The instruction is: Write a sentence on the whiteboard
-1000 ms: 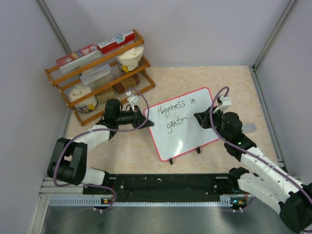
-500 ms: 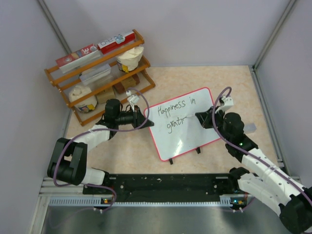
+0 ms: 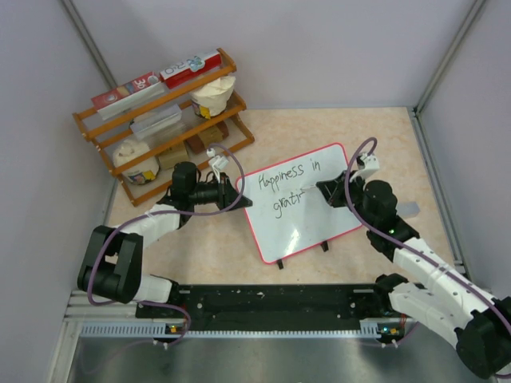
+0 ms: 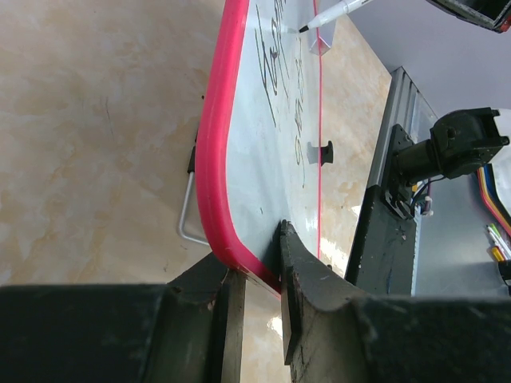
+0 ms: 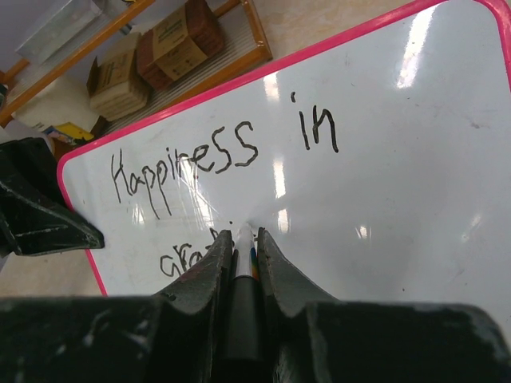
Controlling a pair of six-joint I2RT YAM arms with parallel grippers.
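A beige marbled table (image 3: 375, 136) carries the scene, walled in by pale panels. At its middle lies the whiteboard (image 3: 307, 227), glossy white with a red rim, turned at an angle between the two arms and raised off the table on small black feet. To its far left stands a wooden rack (image 3: 164, 93) of three shelves loaded with long boxes, white tubs, a grey container and brown packets.

The left arm reaches in from the side, and the left pincer (image 4: 254, 259) is clamped on the red rim at the board's left edge, one finger on each face. The right arm comes in from the opposite side. The right pincer (image 5: 243, 239) is pressed onto a white marker (image 4: 335, 13), whose black tip is down at the board just under the first line.

The sentence (image 5: 223, 155) runs in thin black handwriting. "Happiness in" fills the top line. Below it the second line begins "grat", its end hidden behind the right arm's fingers in the wrist view.
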